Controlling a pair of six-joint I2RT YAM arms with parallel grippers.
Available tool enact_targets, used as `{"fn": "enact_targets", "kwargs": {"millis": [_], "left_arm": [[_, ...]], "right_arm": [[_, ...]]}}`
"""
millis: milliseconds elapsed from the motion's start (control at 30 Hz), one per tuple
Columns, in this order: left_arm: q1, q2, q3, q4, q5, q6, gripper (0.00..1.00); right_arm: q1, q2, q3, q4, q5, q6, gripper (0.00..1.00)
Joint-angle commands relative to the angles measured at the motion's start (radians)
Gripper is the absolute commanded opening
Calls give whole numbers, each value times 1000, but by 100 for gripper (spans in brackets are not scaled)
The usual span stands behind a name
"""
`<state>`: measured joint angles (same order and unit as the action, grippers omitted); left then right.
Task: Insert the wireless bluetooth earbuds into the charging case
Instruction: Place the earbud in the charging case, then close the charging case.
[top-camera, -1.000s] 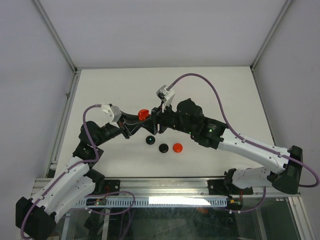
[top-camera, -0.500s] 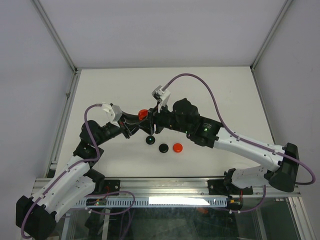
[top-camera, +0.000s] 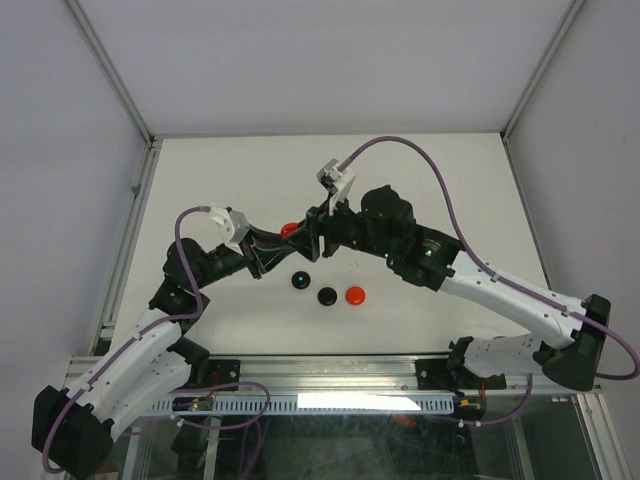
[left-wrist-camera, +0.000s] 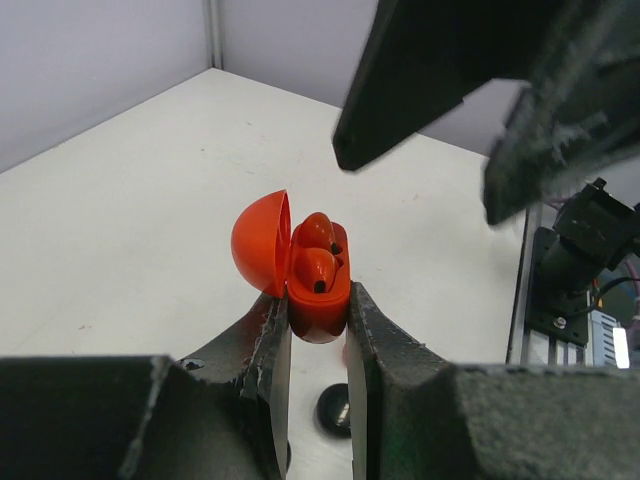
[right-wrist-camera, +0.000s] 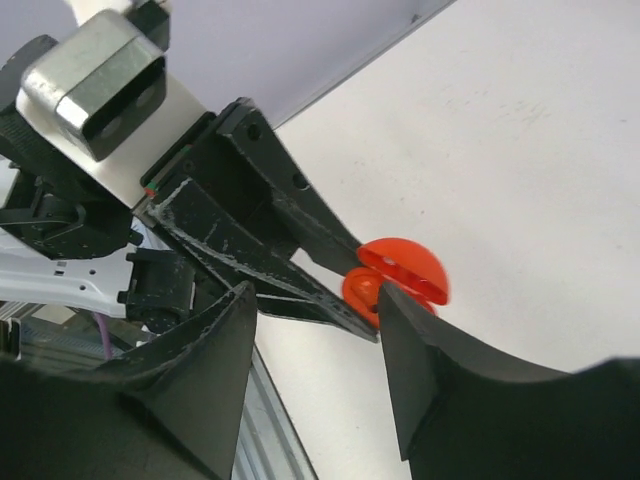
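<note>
Two arms: they meet over the middle of the table (top-camera: 440, 170), the left carrying and the right working from above.
Left gripper (left-wrist-camera: 317, 296): clamped tight on the body of the charging case (left-wrist-camera: 262, 243), holding it clear of the table.
Right gripper (right-wrist-camera: 315, 290): jaws apart with nothing between them, poised just beside the case.
Case: red, lid flipped open to one side, mouth turned toward the right fingers.
Earbuds (left-wrist-camera: 315, 268): two red ones sit in the wells, dark tips outward; whether they are fully home I cannot tell.
Doing it well: probably hold the left grip dead steady and draw the right fingers straight off without catching the lid. If a bud stands proud, press it along the well, then close the lid from its back.
Change over the last second: the right wrist has swung up and away slightly and its jaws look wider. The case has edged a little toward it. The three discs (top-camera: 327, 296) lie unmoved.
</note>
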<state>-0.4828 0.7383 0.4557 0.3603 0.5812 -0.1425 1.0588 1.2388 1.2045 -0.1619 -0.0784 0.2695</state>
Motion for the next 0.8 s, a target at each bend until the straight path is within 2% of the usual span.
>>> {"fn": "enact_targets", "kwargs": {"millis": [0, 267, 500, 767], "left_arm": [[4, 16, 50, 43, 86, -6, 0], [5, 39, 42, 105, 184, -31, 0], [4, 38, 35, 137, 209, -46, 0], [5, 49, 40, 109, 172, -49, 0]], "right_arm": [[-93, -41, 59, -66, -72, -38, 55], [-215, -15, 3, 2, -338, 17, 62], [-234, 70, -13, 95, -531, 86, 73], [-234, 85, -24, 139, -645, 105, 72]]}}
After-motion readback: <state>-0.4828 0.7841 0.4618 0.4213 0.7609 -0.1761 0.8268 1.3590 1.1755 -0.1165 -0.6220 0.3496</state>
